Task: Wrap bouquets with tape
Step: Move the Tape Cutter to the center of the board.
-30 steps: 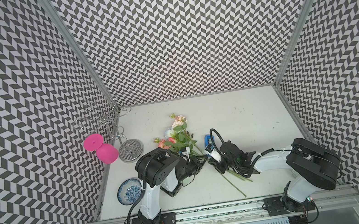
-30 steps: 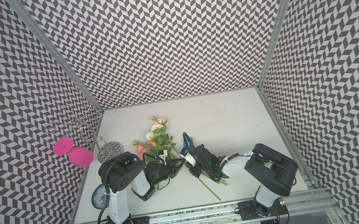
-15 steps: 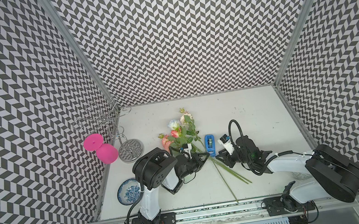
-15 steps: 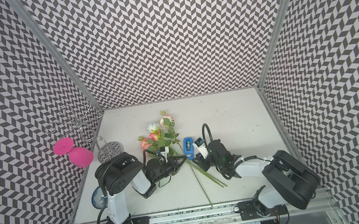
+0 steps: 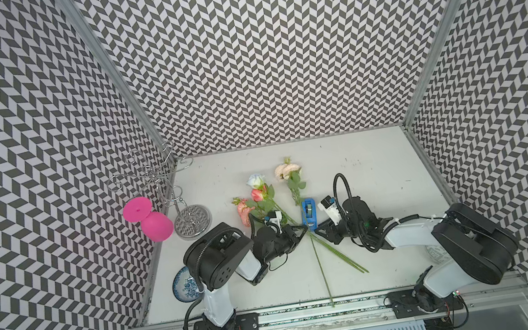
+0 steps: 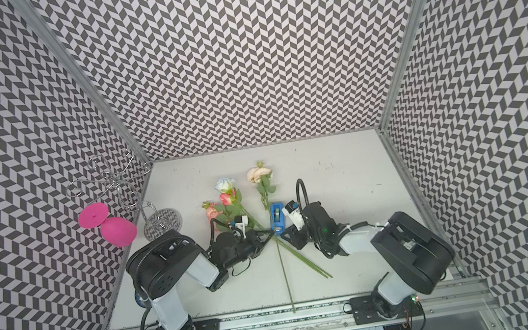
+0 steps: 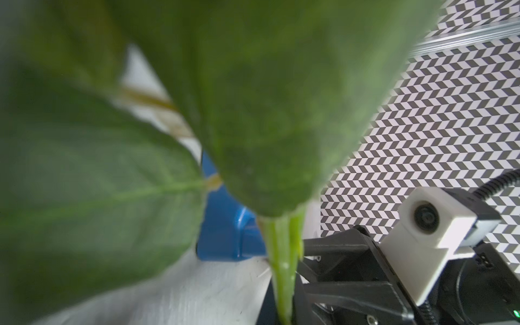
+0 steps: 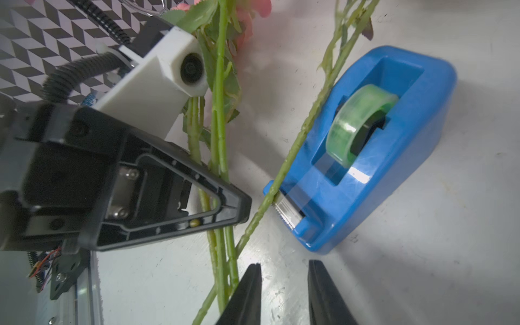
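The left gripper (image 5: 301, 230) is pinching two stems of the bouquets (image 5: 264, 205) at centre frame in both top views, jaws closed tight. The third stem is leaning against the tape dispenser (image 5: 309, 214) just to the right. The right gripper (image 8: 284, 267) is hovering beside it, narrowly parted and empty.

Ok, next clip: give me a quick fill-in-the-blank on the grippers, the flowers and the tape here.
1. The left gripper is ____ on two flower stems.
2. The right gripper has open jaws that hold ____.
3. The tape dispenser has a ____ body.
4. The goblet hanging on the wire rack is ____.
Missing words: shut; nothing; blue; pink.
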{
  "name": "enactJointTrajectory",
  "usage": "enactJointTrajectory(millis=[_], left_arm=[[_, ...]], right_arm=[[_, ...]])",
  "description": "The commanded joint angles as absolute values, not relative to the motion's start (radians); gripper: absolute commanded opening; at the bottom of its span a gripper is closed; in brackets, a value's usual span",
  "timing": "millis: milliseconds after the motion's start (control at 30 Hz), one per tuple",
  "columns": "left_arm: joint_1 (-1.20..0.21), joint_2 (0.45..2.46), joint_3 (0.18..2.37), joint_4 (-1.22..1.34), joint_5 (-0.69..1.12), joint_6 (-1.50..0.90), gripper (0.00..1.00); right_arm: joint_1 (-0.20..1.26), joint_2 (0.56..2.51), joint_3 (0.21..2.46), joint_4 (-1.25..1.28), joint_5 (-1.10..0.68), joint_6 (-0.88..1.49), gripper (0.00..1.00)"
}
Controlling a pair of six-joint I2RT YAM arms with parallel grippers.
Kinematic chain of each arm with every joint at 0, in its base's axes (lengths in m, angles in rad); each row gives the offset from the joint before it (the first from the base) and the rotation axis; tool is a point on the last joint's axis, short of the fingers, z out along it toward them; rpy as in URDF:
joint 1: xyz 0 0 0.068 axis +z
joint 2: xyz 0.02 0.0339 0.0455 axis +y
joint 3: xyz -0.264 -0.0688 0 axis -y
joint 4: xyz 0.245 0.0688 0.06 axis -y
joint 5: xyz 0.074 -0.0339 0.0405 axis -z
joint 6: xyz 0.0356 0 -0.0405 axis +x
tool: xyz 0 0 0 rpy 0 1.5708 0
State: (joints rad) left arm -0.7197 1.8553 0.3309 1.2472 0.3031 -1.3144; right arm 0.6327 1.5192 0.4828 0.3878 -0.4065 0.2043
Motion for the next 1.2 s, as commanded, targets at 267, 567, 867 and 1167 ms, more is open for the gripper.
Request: enactJointTrajectory(millis=[267, 567, 867, 1167], left_arm=[[-0.736, 1.829, 0.424, 0.935, 0.300, -1.224, 0.22], [-0.722, 1.852, 0.438, 0.931, 0.307, -1.214, 0.48], [-0.623, 1.834, 0.538, 0.795, 0.287, -1.089, 0.49], [-0.605, 1.729, 0.614, 0.569, 0.220, -0.942, 0.69]], right_arm=[[0.632, 1.585, 0.555, 0.392, -0.335, 0.225, 0.25], [0.663, 1.689, 0.677, 0.339, -0.328, 0.186, 0.20], [0.664, 1.805, 0.859, 0.247, -0.287, 0.184, 0.19], [0.632, 1.704, 0.857, 0.193, -0.322, 0.175, 0.29]])
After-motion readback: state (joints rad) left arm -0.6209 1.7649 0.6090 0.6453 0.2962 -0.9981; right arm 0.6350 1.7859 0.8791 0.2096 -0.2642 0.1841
